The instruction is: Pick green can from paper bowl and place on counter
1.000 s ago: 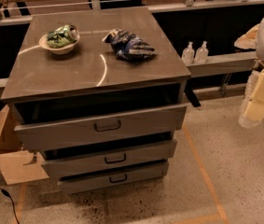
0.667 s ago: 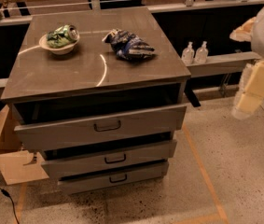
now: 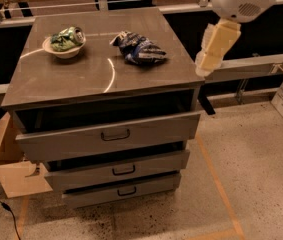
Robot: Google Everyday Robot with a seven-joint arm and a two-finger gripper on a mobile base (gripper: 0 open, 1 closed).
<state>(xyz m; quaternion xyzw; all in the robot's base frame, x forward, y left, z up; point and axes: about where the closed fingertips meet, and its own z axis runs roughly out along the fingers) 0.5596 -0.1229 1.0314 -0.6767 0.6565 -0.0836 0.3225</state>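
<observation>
Beside the counter [image 3: 76, 81] hangs the end effector [image 3: 204, 66], well apart from green can [image 3: 67, 38].

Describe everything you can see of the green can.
The green can is a small, crumpled metal drink can, green with pale markings and a silver end turned to the right. It lies on its side in the paper bowl, near the far left corner of the counter. Only the bowl touches it; the hand hangs far off, past the counter's right edge.
</observation>
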